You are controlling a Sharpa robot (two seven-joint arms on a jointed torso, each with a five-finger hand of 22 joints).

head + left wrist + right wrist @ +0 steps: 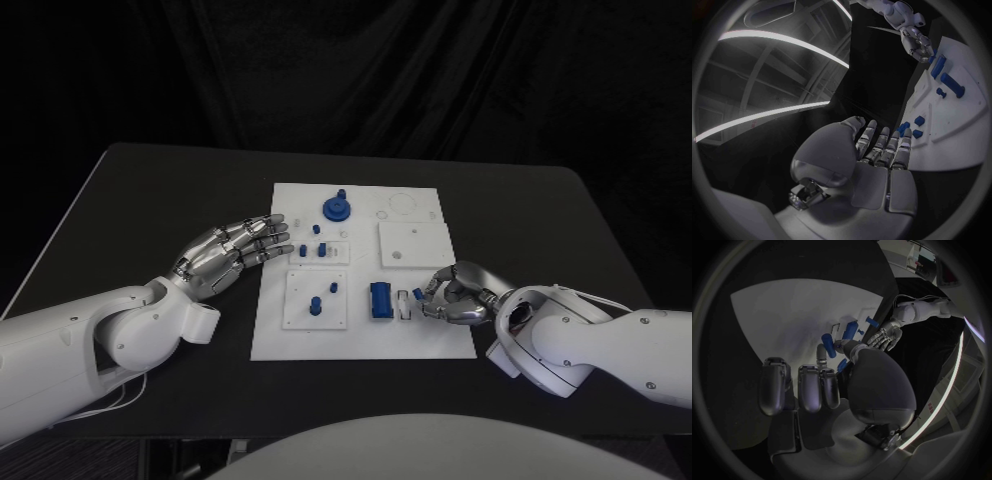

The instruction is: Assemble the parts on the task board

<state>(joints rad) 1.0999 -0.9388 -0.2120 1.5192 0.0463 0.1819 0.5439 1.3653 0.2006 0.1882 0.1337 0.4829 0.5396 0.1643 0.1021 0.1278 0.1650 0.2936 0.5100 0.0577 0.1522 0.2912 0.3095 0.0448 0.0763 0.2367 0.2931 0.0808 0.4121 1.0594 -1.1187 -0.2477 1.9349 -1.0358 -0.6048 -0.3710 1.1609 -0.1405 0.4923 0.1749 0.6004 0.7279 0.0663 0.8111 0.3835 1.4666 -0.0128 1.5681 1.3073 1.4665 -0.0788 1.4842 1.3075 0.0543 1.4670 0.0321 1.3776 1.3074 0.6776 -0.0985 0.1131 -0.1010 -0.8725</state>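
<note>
The white task board (361,335) lies in the middle of the black table. On it are a round blue part (336,207) at the back, a blue block (379,298) near the front and some small blue pegs (317,250). My right hand (456,292) hovers over the board's front right part, fingers curled, and pinches a small blue part (415,294) between thumb and finger just right of the block; the right wrist view shows the same part (827,345) at the fingertips (821,354). At the board's left edge my left hand (238,250) hovers with fingers spread, holding nothing.
Two square white plates (414,243) (317,300) sit raised on the board. Bare black table (159,210) surrounds the board on all sides. In the left wrist view the board (954,135) lies just past my left fingertips (879,137).
</note>
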